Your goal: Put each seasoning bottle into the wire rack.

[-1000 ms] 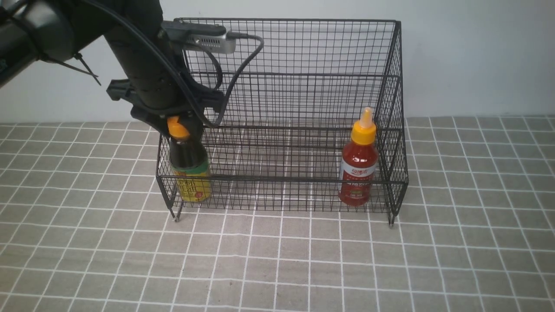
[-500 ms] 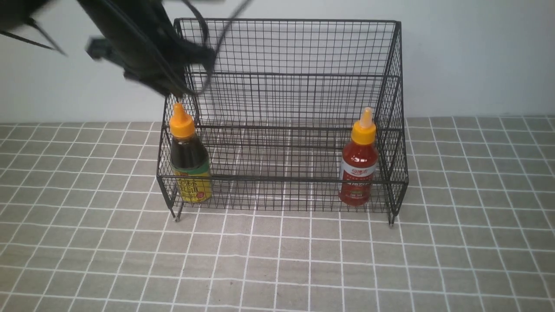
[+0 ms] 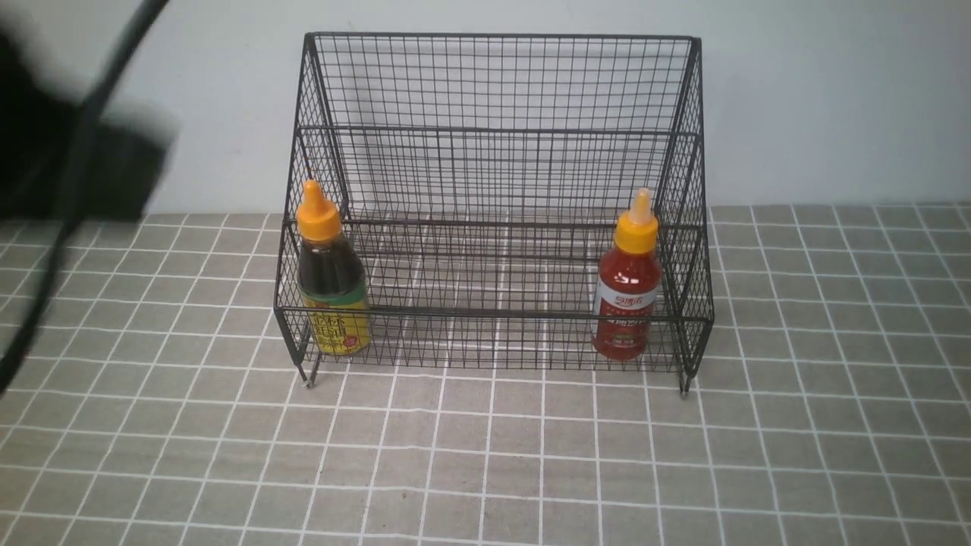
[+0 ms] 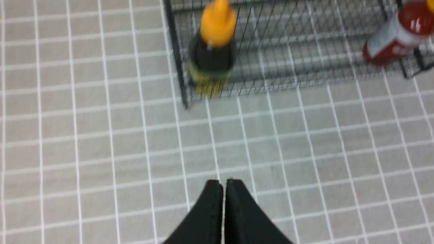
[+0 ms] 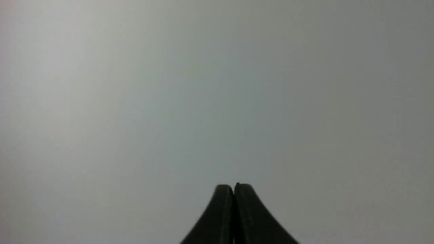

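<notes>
Currently left gripper: jaws pressed together, empty, over the grid-patterned cloth on the near side of the wire rack. Right gripper: likewise pressed together, empty, facing blank grey. Dark sauce bottle upright in the rack's lower tier, left end; red sauce bottle upright, right end.

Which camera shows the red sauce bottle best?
The front view: the red sauce bottle stands whole and sharp inside the wire rack. The left wrist view crops and blurs it; the right wrist view misses it.
</notes>
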Motion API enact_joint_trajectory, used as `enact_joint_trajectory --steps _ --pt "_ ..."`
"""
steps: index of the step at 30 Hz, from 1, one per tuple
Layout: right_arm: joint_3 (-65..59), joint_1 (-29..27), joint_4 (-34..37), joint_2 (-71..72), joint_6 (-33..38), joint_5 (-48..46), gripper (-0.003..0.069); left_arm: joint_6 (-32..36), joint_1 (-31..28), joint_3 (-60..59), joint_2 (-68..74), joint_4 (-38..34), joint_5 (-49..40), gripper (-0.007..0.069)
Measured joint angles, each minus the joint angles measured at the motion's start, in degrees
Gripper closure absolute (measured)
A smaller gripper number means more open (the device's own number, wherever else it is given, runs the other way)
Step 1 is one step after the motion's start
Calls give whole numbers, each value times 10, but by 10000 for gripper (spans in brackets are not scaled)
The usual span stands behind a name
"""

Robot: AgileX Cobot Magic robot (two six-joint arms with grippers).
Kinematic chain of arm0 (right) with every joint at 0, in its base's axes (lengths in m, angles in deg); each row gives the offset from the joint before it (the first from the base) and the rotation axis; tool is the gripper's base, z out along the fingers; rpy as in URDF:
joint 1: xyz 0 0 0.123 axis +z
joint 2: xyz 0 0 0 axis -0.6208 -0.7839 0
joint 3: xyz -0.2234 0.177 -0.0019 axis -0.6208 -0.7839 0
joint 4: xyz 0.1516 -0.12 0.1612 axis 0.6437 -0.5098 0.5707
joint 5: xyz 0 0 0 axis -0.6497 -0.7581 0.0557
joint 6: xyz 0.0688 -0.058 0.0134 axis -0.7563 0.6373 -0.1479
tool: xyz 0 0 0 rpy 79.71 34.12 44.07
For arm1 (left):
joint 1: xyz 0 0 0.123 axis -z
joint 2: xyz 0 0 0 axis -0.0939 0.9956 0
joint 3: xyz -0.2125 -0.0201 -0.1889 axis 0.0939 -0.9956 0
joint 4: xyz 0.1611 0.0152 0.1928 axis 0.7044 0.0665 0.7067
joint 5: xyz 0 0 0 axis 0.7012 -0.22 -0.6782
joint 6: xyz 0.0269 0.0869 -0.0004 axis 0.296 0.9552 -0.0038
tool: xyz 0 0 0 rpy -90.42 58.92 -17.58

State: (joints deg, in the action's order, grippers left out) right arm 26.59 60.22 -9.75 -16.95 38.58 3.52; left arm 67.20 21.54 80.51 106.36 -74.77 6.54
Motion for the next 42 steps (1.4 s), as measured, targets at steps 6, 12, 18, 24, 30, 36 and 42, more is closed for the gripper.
enact_joint_trajectory --steps 6,12,18,24,30,36,42 --pt "-98 0 -41 65 -15 192 673 -2 0 -221 -218 -1 136 631" --pt "-108 0 -49 82 -16 280 673 -3 0 -390 -416 -5 254 631" --pt "-108 0 -51 83 -16 285 673 -3 0 -438 -499 -8 280 631" --pt "-109 0 -51 83 -16 286 673 -3 0 -438 -504 -9 280 631" --pt "-111 0 -52 83 -16 286 673 -3 0 -438 -504 -9 280 631" --pt "-112 0 -52 83 -16 286 673 -3 0 -438 -504 -9 280 631" --pt "-112 0 -53 83 -16 286 673 -1 0 -438 -504 -8 280 631"
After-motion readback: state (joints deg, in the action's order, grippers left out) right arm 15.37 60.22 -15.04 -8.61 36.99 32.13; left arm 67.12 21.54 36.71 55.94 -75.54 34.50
